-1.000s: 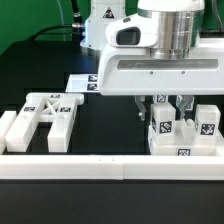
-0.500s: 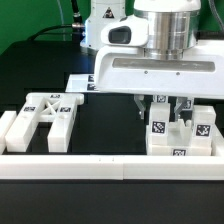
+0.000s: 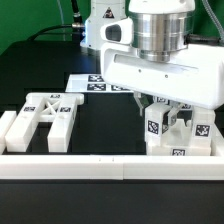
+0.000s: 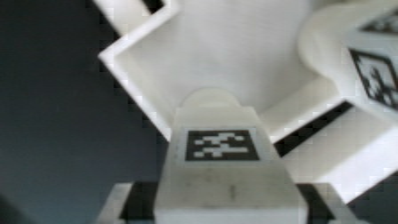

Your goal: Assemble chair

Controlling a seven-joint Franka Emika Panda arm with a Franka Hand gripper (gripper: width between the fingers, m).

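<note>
Because every chair part here looks to be hard moulded plastic, I would expect all of them to be stiff and light, with smooth faces that could slip in a loose grip.

The black counter (image 3: 110, 128) carries everything, with the long border rail (image 3: 100, 166) along its front edge and the marker board (image 3: 95, 82) lying flat further back. The X-braced frame (image 3: 45, 113) lies flat toward the exterior view's left, well apart from the arm. It is the largest loose part and is best taken across one straight bar rather than at the cross.

Toward the exterior view's right stands a block of chair parts (image 3: 185, 150) just behind the rail, and the arm is over it. There the end effector (image 3: 162, 112) appears clamped on a tagged leg (image 3: 155, 127), which stands slightly tilted against its neighbours. In the wrist view the leg (image 4: 222, 165) runs up between the fingers, with a panel beyond it.

Its flat opposing sides suit a two-finger hold, taken squarely at mid-length so the joining end stays free. The tag (image 4: 219, 145) faces the wrist camera.
</note>
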